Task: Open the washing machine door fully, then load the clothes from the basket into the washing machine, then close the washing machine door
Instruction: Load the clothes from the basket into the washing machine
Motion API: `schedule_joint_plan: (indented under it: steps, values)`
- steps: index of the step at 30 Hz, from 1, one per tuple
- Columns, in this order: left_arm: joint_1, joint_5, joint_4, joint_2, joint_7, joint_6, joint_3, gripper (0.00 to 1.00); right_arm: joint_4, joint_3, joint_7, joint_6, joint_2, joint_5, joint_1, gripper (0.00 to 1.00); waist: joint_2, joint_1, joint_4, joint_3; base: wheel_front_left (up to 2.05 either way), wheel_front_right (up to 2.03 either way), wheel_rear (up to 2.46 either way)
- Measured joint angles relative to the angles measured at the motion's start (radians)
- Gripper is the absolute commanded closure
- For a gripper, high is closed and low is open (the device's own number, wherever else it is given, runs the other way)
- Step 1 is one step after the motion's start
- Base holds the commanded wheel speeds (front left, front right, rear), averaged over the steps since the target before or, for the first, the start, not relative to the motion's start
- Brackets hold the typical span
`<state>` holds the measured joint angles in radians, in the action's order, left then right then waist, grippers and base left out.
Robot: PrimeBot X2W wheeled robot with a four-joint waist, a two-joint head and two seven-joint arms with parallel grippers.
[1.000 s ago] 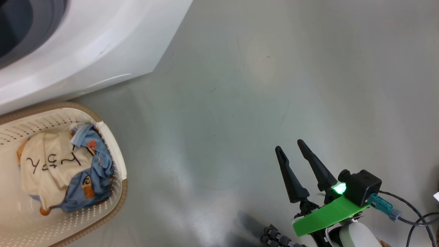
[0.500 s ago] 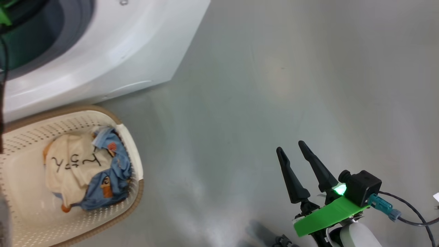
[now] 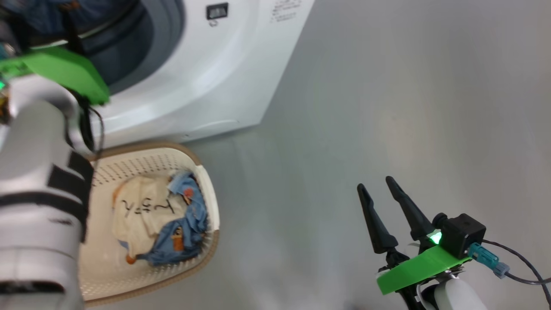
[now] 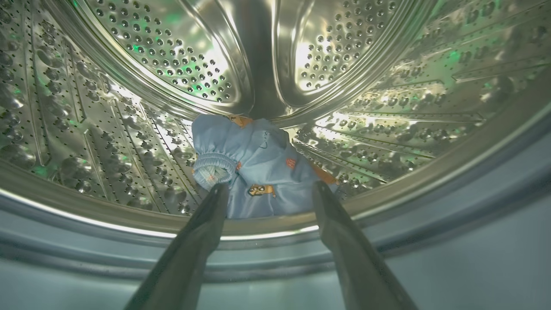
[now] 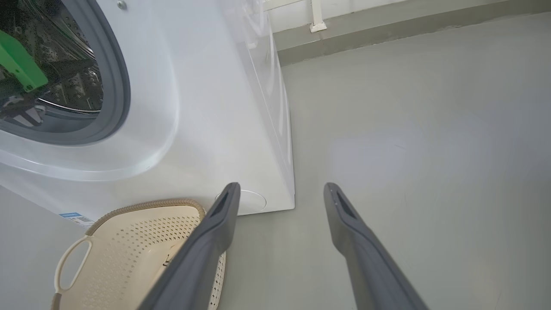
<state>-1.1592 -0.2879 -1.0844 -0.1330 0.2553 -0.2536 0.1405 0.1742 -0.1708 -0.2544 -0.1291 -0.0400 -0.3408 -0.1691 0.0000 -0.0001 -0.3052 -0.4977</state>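
The white washing machine (image 3: 224,77) stands at the upper left, and my left arm (image 3: 38,172) reaches into its opening. Inside the steel drum (image 4: 129,64) a light blue piece of the clothes (image 4: 258,168) lies on the bottom. My left gripper (image 4: 270,186) is open just in front of it and holds nothing. Below the washer, the cream basket (image 3: 211,241) holds a cream-white garment (image 3: 137,211) and blue printed fabric (image 3: 185,224). My right gripper (image 3: 375,183) is open and empty over the floor at the lower right. The washing machine door is out of view.
Bare grey floor (image 3: 387,107) stretches to the right of the washer and basket. In the right wrist view, a wall base (image 5: 387,30) runs behind the washer (image 5: 206,107), and the basket's handle (image 5: 71,262) shows at the lower left. A cable (image 3: 525,275) trails from my right wrist.
The head camera has swung, so the washer and basket now sit further right in the picture. My left forearm has come into view at the drum opening. The right gripper has moved a little.
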Motion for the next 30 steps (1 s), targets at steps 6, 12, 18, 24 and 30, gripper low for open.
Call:
schedule_joint_plan:
  steps: [6,12,18,24,30]
  values:
    - [0.207,-0.011,0.15,0.071,0.0,0.047,0.001,0.0,0.004,0.029,0.0,0.0,-0.02,0.023,0.017,0.0,0.0,-0.0001,0.056,0.097,0.0,0.0,0.0]
    - [0.432,-0.017,0.275,0.093,0.0,0.083,0.028,0.0,0.006,0.054,0.0,0.0,-0.027,0.032,0.089,0.0,0.0,-0.0001,0.106,0.194,0.0,0.0,0.0]
    - [0.657,-0.021,0.396,0.096,0.0,0.092,0.074,0.0,0.008,0.075,0.0,0.0,-0.03,0.042,0.156,0.0,0.0,0.0,0.16,0.291,0.0,0.0,0.0]
    - [0.867,-0.026,0.531,0.096,0.0,0.067,0.106,0.0,0.007,0.091,0.0,0.0,-0.032,0.049,0.221,0.0,0.0,-0.0001,0.21,0.382,0.0,0.0,0.0]
    - [1.061,-0.026,0.705,0.094,0.0,0.015,0.107,0.0,0.0,0.11,0.0,0.0,-0.032,0.049,0.271,0.0,0.0,-0.0001,0.254,0.466,0.0,0.0,0.0]
